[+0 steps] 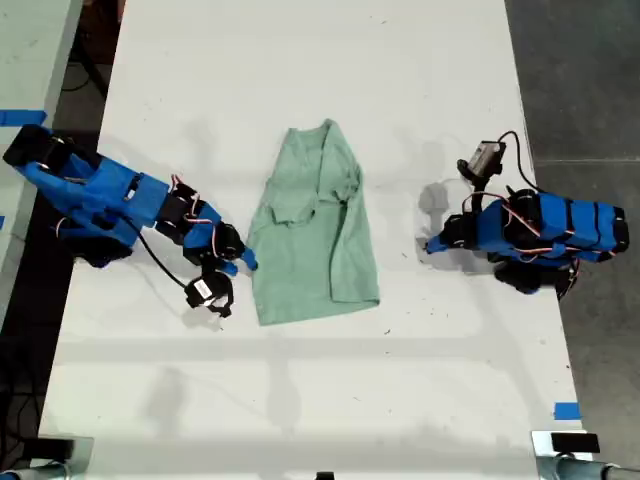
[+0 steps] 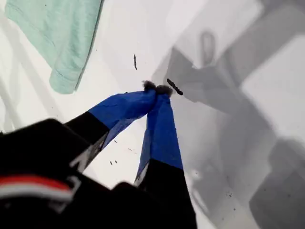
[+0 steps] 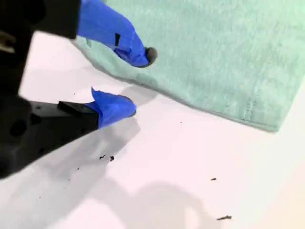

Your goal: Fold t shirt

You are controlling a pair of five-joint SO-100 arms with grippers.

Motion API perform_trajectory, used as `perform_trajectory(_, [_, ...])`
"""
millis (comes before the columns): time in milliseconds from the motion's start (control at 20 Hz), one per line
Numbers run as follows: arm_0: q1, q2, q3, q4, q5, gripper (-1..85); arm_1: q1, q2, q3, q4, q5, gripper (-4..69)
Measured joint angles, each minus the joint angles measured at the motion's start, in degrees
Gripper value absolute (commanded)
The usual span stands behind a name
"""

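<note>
Shirt [image 1: 318, 235] single, end effectors two

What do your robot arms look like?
Both arms are bright blue with black joints and thin red, white and black cables. My first gripper and my second gripper have blue fingers with dark tips on black bodies, and each arm carries a small camera.

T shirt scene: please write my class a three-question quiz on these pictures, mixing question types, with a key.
1. True or false: my first gripper is shut on the t shirt.
2. Which gripper is open at the t shirt's edge? A) my first gripper B) my second gripper
3. Fill in: the t shirt lies on a white ____.

Key: 1 false, it is shut but empty and apart from the cloth; 2 B; 3 table.
</note>
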Motion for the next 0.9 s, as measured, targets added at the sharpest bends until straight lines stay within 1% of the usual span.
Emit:
perform_trajectory(300, [-2.3,-15.2,-8.8,0.1,2.0,11.0,0.0,0.0,0.0,0.0,-0.4,-1.3])
perform_trajectory(350, [-2.6,-17.1,-10.4,0.2,3.0,8.3,-0.2,0.0,0.0,0.0,-0.4,-1.3])
perform_trajectory(400, [-2.9,-18.9,-12.6,0.9,4.1,1.4,-0.2,0.0,0.0,0.0,-0.4,-1.3])
perform_trajectory(500, [-3.4,-22.9,-17.8,3.3,7.6,0.0,-0.2,0.0,0.0,0.0,-0.4,-1.3])
perform_trajectory(550, [-3.6,-25.8,-21.6,5.8,9.8,0.0,-0.3,0.0,0.0,0.0,-0.4,-1.3])
perform_trajectory(650, [-3.8,-31.6,-30.5,14.0,11.7,0.0,-0.4,0.0,0.0,0.0,-0.4,-1.3])
perform_trajectory(750, [-3.9,-32.1,-31.8,20.7,11.2,0.0,-0.4,0.0,0.0,0.0,-0.4,-1.3])
perform_trajectory(900, [-4.1,-29.1,-31.9,29.4,8.2,0.0,-0.4,0.0,0.0,0.0,-0.4,-1.3])
